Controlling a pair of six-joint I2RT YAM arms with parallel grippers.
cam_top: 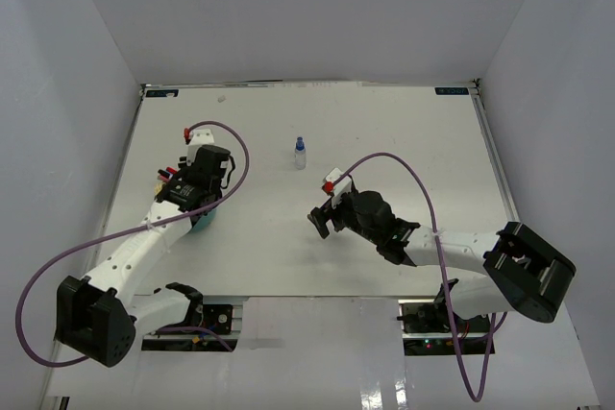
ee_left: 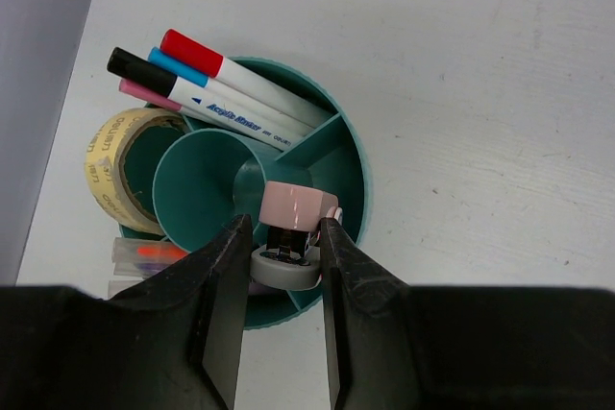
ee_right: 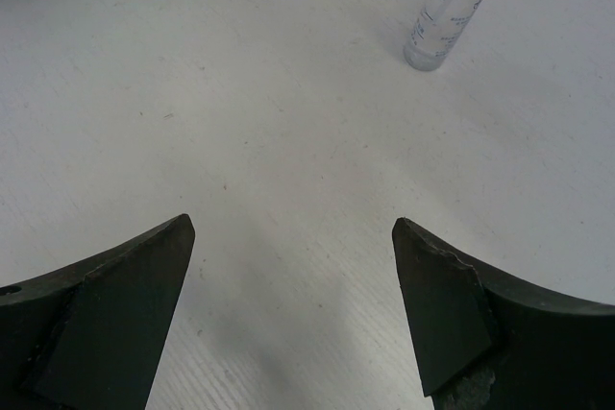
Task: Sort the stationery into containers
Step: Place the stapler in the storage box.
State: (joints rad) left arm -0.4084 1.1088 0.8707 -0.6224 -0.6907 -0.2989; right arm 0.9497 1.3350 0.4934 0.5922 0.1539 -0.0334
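Your left gripper [ee_left: 285,237], jaws narrow, clamps the pink-white block [ee_left: 293,206] over the 6 o'clock compartment of the teal cup [ee_left: 352,146]. Markers [ee_left: 235,93] lie in the cup at 11 o'clock, a tan tape roll [ee_left: 108,165] at 9. Your right gripper [ee_right: 293,228] hangs wide apart above the table [ee_right: 288,122], the blue-capped bottle [ee_right: 447,7] standing at 1 o'clock.

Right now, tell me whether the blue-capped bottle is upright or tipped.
Upright: the bottle stands on its base on the table, blue cap uppermost.
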